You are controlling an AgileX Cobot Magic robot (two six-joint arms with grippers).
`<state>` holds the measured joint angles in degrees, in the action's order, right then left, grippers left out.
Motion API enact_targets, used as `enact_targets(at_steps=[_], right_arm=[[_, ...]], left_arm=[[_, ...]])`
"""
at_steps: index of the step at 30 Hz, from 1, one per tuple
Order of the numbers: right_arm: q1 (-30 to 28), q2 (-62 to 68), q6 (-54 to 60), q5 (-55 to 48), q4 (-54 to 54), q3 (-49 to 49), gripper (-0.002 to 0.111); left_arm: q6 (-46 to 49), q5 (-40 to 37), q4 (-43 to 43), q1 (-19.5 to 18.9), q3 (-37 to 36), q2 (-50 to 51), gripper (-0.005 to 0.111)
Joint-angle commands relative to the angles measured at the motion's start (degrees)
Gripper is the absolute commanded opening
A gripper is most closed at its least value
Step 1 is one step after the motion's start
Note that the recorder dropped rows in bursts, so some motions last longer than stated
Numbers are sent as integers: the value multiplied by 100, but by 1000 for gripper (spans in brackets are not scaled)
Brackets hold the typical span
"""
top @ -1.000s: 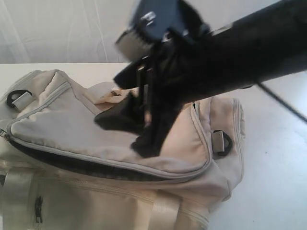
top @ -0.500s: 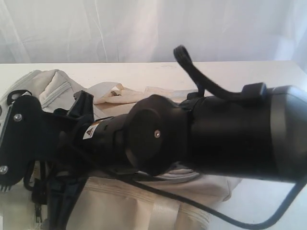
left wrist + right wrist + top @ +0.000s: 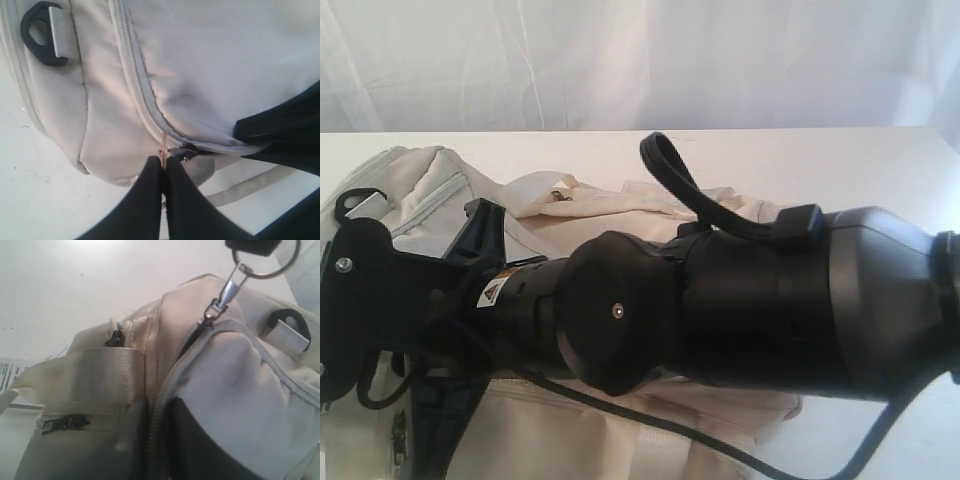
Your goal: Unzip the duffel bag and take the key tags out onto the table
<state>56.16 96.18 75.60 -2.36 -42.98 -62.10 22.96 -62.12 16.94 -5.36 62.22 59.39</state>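
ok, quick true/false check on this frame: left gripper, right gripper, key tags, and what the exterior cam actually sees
1. The left gripper is shut on the zipper pull of the duffel bag. True.
2. The key tags lie out on the table. False: no key tags show on the table in any view.
3. The right gripper hangs over bare table, off the bag. False: its fingers sit close on either side of a zipper track on the bag.
4. In the exterior view a black arm hides much of the bag. True.
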Motion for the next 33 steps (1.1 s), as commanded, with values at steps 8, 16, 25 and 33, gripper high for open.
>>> enact_targets(at_steps=[8,16,25,33], right_arm=[[24,-23,-132,-787,-4,-15,0],[46,-23,-285,-786,-4,17,0],[46,-23,-285,-786,-4,17,0],[46,-23,-285,-833,-4,17,0]], left_arm=[[-101,483,-286,-22,204,503,0],[-13,408,-372,-22,917,1201,0],[282,395,10,-22,1512,1913,0],[542,567,130,-22,1512,2393,0]])
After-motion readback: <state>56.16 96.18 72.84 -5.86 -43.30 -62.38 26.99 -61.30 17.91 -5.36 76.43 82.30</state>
